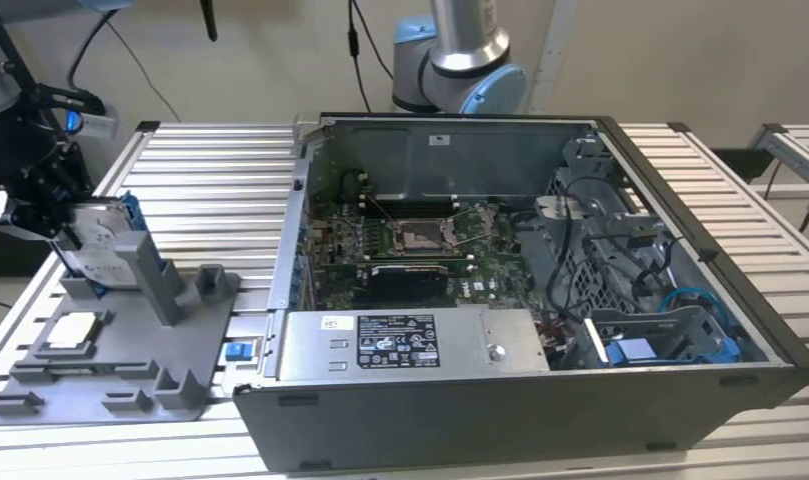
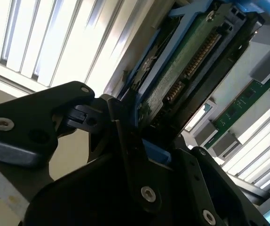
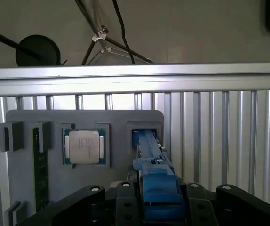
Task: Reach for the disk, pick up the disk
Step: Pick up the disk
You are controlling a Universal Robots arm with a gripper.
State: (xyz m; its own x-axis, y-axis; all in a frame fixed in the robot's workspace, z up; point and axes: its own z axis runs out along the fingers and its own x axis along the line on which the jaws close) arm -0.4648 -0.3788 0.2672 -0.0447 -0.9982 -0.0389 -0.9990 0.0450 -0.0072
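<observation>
One claw (image 3: 156, 200) clamps the blue-framed edge of the single disk (image 1: 100, 238), which stands upright in a slot of the one grey tray (image 1: 124, 385) on the slatted surface (image 1: 217, 190), at the exterior view's left. One square chip (image 3: 83, 147) and one green memory stick (image 3: 41, 169) sit in that tray. Beside it stands one open computer case (image 1: 511, 420), a white label (image 1: 395, 342) on it printed too small to read.

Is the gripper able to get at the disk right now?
Likely yes: the gripper is right at the upper end of the disk, which stands nearly upright in the grey holder, with nothing between them.
</observation>
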